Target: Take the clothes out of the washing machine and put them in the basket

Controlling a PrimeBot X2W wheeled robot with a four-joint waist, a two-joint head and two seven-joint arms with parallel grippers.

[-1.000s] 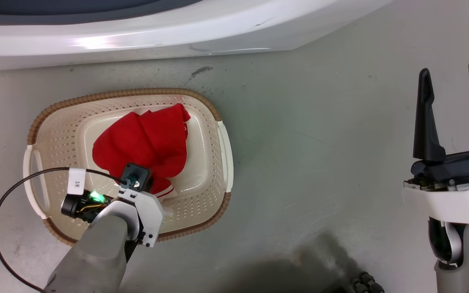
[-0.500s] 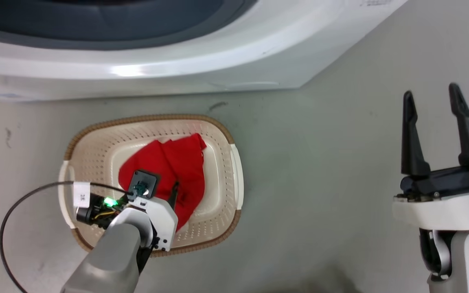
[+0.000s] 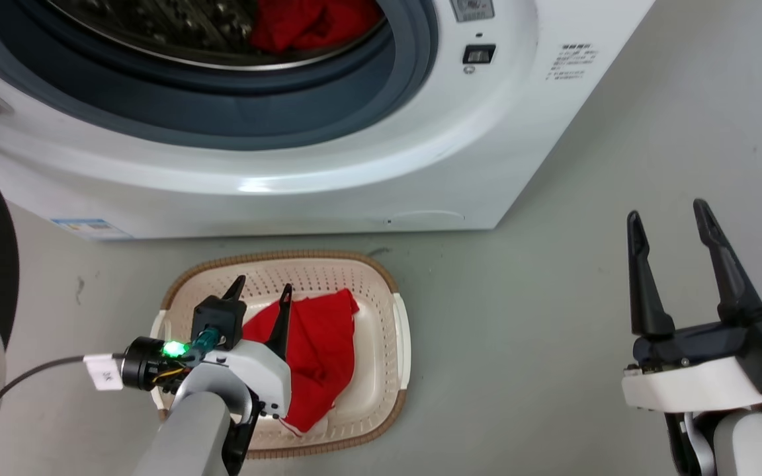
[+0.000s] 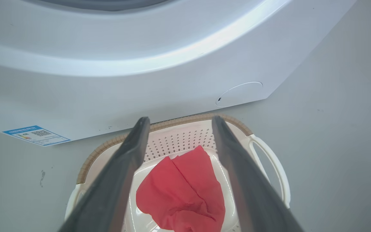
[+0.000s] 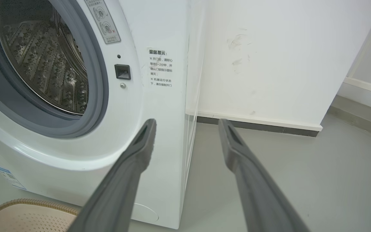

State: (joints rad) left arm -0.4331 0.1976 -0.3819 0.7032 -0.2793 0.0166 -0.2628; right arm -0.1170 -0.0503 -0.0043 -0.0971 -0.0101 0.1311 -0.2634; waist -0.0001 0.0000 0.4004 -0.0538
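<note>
Now, left tool point(image 3: 262, 284) and right tool point(image 3: 665, 211) both spread wide, empty!
Left one hangs over the basket point(image 3: 381, 271), red garment point(image 3: 321, 350) inside; second garment point(image 3: 315, 23) lies in the washer point(image 3: 421, 165).

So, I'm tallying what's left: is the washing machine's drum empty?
Not empty: a red garment lies inside the drum of the washing machine; a second red garment sits in the basket.

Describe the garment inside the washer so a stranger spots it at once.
Start at the white washing machine and look past its grey ring into the steel drum. The red garment lies there; the other red one is down in the cream basket.
</note>
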